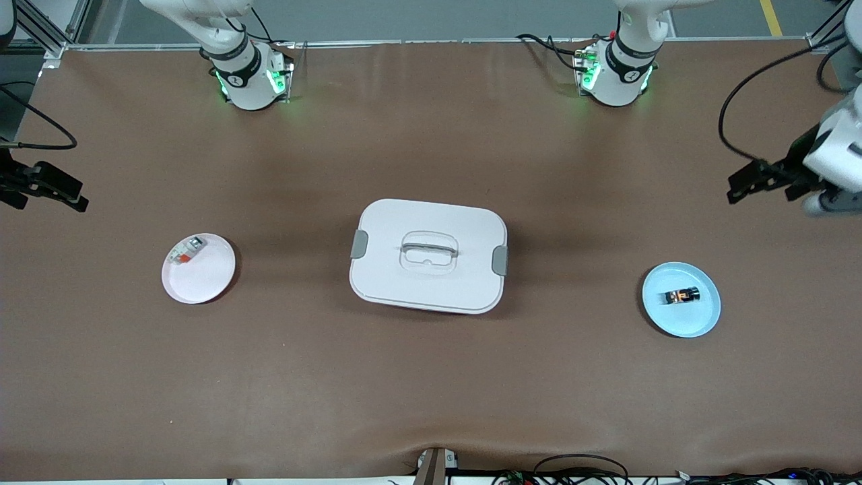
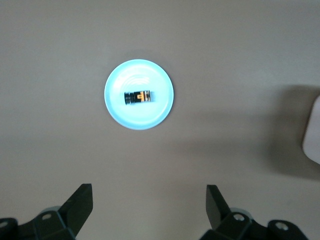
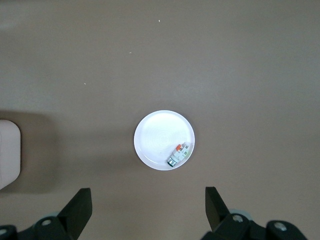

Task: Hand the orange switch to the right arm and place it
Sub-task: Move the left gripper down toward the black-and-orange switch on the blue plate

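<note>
Nothing picked up yet, so pretty much step one. Orange switch (image 1: 682, 295) lay on blue plate (image 1: 700, 320) toward left arm's end of table. Left gripper (image 1: 739, 185) hung wide open, empty, over bare table near that plate. Right gripper (image 1: 71, 194) also wide open, empty, waiting at own end near white plate (image 1: 205, 279) with white part (image 1: 185, 250). White lidded box (image 1: 428, 256) sat between plates. Next move, I'd guess: left gripper drops over switch, lines fingers across it, pinches carefully since it's tiny.
</note>
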